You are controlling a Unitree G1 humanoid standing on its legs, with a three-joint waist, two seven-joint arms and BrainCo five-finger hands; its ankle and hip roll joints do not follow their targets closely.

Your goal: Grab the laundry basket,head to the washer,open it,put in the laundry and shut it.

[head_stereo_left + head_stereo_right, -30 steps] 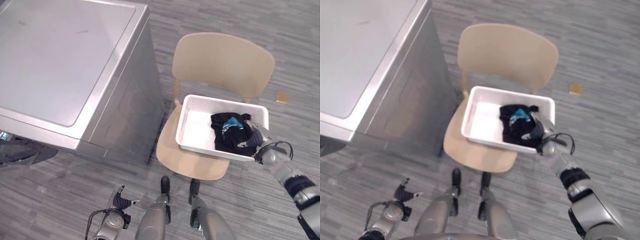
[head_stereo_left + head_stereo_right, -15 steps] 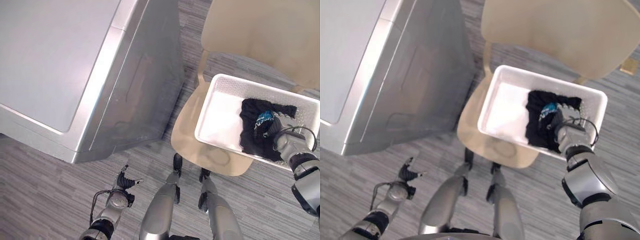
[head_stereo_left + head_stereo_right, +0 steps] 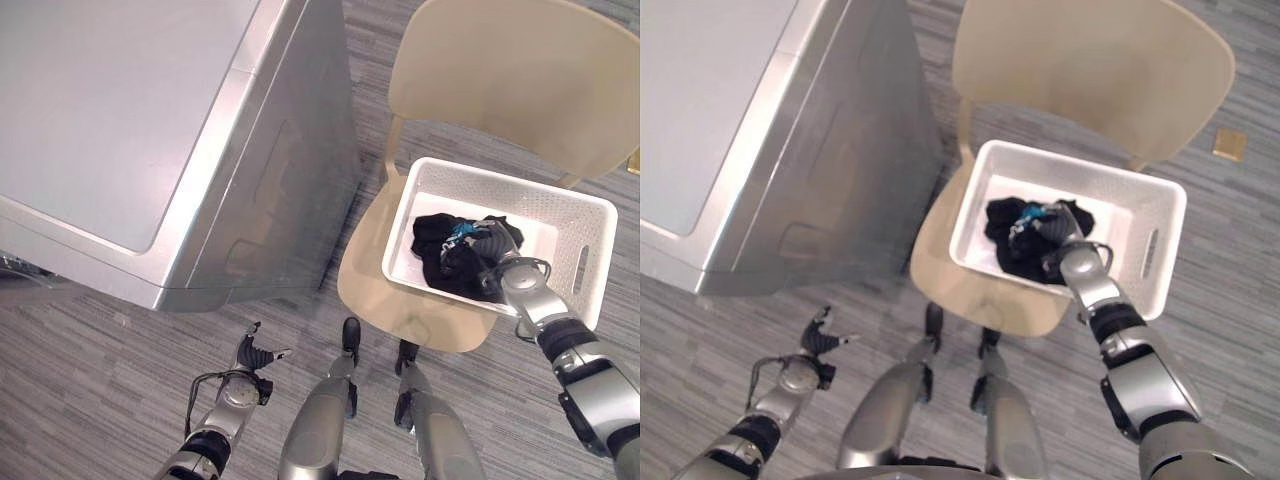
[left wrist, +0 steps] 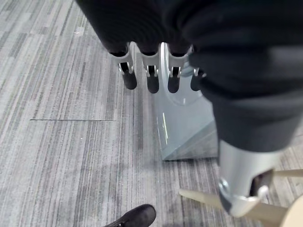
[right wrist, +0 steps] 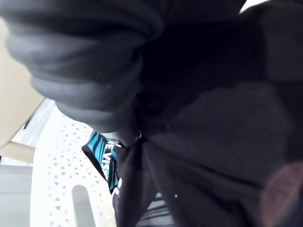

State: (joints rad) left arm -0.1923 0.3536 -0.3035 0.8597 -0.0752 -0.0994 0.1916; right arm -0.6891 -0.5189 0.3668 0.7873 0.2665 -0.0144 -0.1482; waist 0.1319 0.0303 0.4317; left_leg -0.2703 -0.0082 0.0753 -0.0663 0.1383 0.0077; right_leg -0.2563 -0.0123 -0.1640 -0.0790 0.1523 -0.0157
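White basket (image 3: 590, 245) on chair (image 3: 400, 285), right of washer (image 3: 140, 110). Right hand (image 3: 497, 262) buried in dark laundry (image 3: 447, 262); grip unclear. Left hand (image 4: 147, 71) low, fingers straight. Laundry soft, light; basket stiff, take by rim.

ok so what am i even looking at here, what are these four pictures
A two-legged robot, seen by its own cameras. Two pictures look down from its head; the other two come from its wrists. A white laundry basket sits on a tan chair beside a grey washer, door open. The right hand is down in the basket on the dark clothes; its wrist view shows the cloth up close, fingers hidden. The left hand hangs open above the carpet.
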